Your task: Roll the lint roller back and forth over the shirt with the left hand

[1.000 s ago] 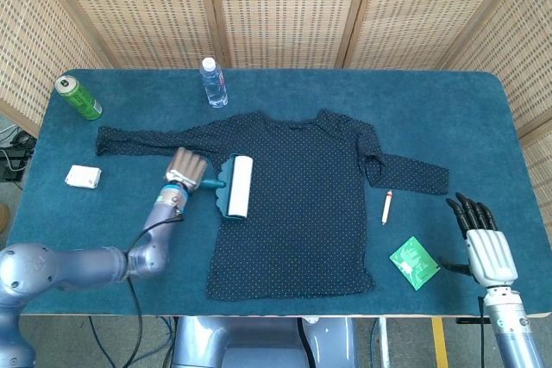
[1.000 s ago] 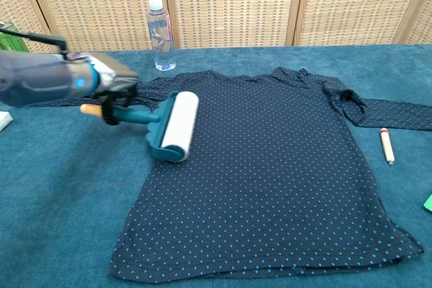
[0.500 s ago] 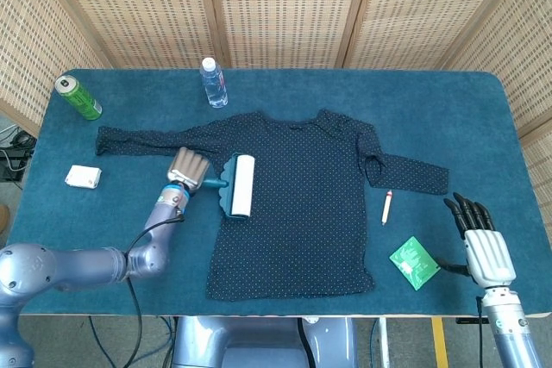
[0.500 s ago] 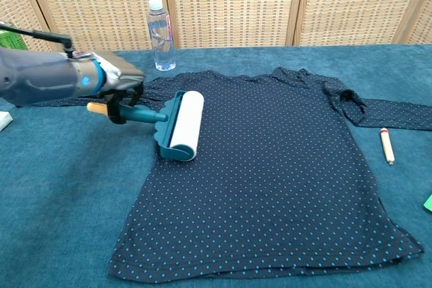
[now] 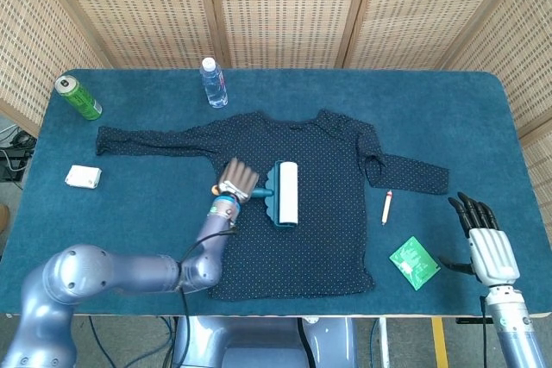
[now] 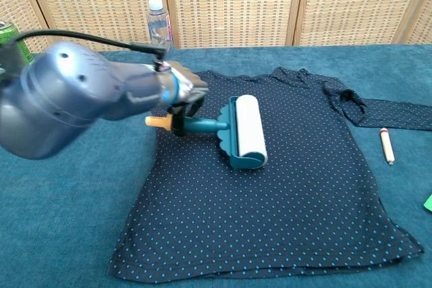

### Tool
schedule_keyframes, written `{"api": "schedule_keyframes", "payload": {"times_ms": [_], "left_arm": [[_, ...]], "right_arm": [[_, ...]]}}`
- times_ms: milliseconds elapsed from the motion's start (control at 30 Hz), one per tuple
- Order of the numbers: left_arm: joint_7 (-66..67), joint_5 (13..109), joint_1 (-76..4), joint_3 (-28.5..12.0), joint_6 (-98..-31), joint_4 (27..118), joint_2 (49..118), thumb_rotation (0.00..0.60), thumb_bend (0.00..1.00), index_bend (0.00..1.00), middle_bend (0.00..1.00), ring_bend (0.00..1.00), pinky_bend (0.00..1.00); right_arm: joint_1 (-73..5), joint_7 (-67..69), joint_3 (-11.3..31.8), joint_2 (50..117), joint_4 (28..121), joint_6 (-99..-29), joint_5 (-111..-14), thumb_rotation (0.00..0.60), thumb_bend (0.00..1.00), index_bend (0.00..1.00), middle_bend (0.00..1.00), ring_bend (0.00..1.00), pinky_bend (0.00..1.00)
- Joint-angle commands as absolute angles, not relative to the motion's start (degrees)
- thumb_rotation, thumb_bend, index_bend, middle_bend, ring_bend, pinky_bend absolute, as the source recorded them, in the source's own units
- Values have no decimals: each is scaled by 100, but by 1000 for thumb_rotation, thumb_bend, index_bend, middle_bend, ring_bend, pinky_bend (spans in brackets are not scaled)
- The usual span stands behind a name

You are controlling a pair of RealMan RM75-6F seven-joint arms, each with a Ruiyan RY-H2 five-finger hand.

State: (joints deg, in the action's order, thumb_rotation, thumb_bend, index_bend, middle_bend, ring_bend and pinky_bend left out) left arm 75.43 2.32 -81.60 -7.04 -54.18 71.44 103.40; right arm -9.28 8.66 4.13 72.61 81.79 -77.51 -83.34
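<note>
White lint roller [image 5: 286,193] in left hand [image 5: 236,181] rests on shirt [image 5: 323,213].

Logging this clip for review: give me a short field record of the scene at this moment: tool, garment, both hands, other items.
tool: lint roller, white roll lying on the shirt's middle
garment: dark dotted shirt, spread flat on the blue table
left hand: left hand grips the roller's handle
right hand: right hand holds nothing, at the table's near right edge
other items: water bottle, green can, white pad, green packet, small stick
</note>
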Motion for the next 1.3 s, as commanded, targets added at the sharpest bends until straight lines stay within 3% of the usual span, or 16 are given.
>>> {"api": "schedule_keyframes", "payload": {"times_ms": [33,433,867,1300], "left_arm": [[7748,0,-8355,-894,-5459,6892,10635,600,547,868,888,715,657],[7912,-13,-8236,-961,-5616,7034,10511,600,546,868,888,715,656],[7145,815,-7172,-201,-5925,8397,9102,600,546,868,888,715,656],[6207,1716,-6434,173,-5998,8874,8299,600,534,869,878,714,641]], "right_arm": [[-930,892,420,7257,8166,-7743,-8323,600,30,0,0,0,0],[-920,856,406,7258,8182,-7765,-8340,600,30,0,0,0,0],[-890,629,250,7261,8400,-7946,-8677,600,30,0,0,0,0],[-835,388,103,7267,8609,-8193,-9043,600,30,0,0,0,0]]}}
